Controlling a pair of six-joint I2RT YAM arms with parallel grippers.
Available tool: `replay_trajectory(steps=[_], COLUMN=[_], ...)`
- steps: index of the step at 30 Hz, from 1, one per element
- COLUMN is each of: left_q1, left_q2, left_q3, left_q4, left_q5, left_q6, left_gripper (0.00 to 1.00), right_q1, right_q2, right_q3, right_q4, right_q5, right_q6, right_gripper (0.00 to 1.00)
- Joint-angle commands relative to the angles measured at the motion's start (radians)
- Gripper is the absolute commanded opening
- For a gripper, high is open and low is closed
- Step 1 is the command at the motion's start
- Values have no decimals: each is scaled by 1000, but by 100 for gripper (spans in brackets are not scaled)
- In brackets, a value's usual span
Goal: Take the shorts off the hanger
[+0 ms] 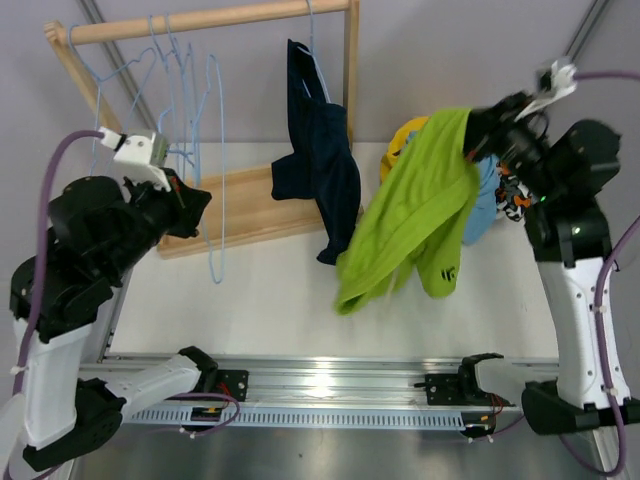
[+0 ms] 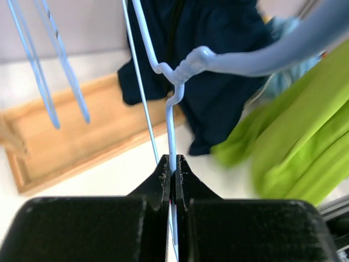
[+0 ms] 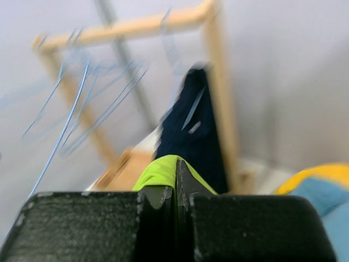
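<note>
The wooden rack [image 1: 210, 20] stands on a shallow, tray-like wooden base [image 1: 250, 205], which has nothing lying in it apart from the cloth hanging across its right end. That cloth is the dark navy shorts [image 1: 320, 160], on a hanger at the right end of the rack's rod. Empty light blue wire hangers [image 1: 170, 70] hang at the rod's left end.

The left end effector [image 1: 192, 208] is in front of the rack's left post, its fingers pinched tight on the wire of one light blue hanger [image 2: 172, 125]. The right end effector [image 1: 475, 140], to the right of the rack, is clamped on the lime green shorts [image 1: 420, 210], which dangle from it above the tabletop [image 1: 270, 300]. A small dark logo [image 1: 447, 272] shows on their lower leg, too small to read.

Further right of the rack, partly hidden behind the green cloth, lie the yellow shorts [image 1: 405, 135], the light blue shorts [image 1: 483, 205] and the orange-black-white patterned shorts [image 1: 512, 195].
</note>
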Motion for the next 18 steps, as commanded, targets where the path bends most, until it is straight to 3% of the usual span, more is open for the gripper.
replay_trajectory(steps=[1,3,7,8,10,13,18], left_q1=[-3,-3,-3,-5,-3,-3,-3], left_q2=[-27,-30,-25,-25,-19,-10,13], left_q3=[-34,-37,-46,-51,-68,-80,-103], left_q4=[-4,-4,2,5,17,34,78], left_q5=[-93,-70,-15,-7,8,21,70], left_q6=[-20,-20,-21,-23,-24,-27,-38], left_gripper=[0,0,0,0,0,0,0], right_q1=[-110,-144,-208,-217,-242,-291,-299], right_q2=[128,254,516,576,731,817,851], right_q3=[278,392,757,921,1061,1015,724], right_q4=[59,81,87,80,102,217,356], right_q5=[172,195,174,177,159,145,186], right_q6=[29,58,127,141,186,265,206], right_gripper=[0,0,0,0,0,0,0])
